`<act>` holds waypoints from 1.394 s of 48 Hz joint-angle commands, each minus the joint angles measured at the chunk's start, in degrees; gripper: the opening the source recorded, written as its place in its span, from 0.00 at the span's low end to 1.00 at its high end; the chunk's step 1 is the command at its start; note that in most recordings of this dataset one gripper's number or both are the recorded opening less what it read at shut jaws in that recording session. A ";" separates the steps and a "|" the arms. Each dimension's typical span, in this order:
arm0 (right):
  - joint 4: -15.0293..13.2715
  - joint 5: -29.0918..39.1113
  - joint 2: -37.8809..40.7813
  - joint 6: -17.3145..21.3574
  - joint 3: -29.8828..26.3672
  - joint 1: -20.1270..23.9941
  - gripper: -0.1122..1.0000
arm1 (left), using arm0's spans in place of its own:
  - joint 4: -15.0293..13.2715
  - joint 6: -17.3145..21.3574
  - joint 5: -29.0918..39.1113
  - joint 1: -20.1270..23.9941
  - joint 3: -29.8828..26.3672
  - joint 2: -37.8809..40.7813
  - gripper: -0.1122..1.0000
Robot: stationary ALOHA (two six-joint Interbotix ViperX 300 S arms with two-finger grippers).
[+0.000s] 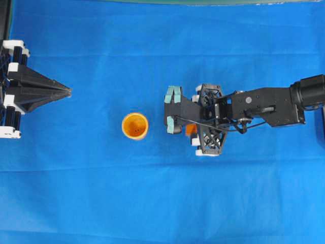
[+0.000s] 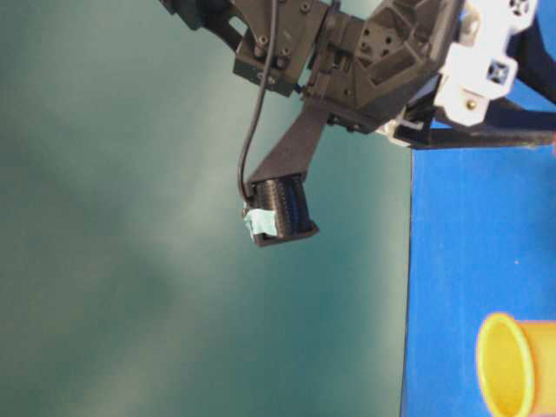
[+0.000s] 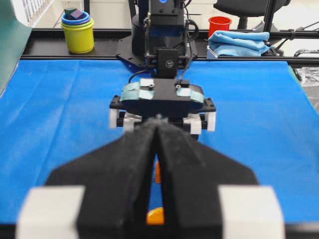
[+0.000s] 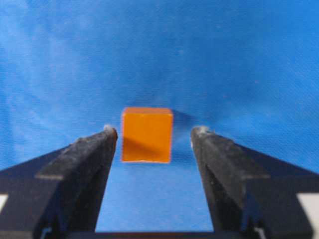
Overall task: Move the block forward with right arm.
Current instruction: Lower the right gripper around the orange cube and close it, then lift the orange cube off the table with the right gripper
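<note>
1. Your right gripper is spread wide with nothing clamped; both fingers stand clear of the block.
2. The block sits on the blue cloth between the fingertips, a gap on each side. From overhead, only a sliver of it shows under the right arm.
3. The cup stands just beyond the gripper, well apart from the block.
4. Your left gripper, far past the cup, is closed and holds nothing.

The block, a small orange cube, sits flat on the blue worktop, between the spread fingers of the right arm's gripper, touching neither.
</note>
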 commanded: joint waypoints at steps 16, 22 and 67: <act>0.35 -0.97 -0.18 0.18 -0.70 -0.53 0.68 | 0.18 0.18 -0.35 0.00 -1.93 0.26 0.11; 0.70 -1.58 0.44 0.26 -0.70 -0.26 0.68 | 0.18 0.18 -0.26 0.00 -1.93 0.26 0.11; 1.05 5.71 -9.40 0.88 -3.52 0.70 0.46 | 0.09 0.18 0.09 0.00 -1.93 0.35 0.11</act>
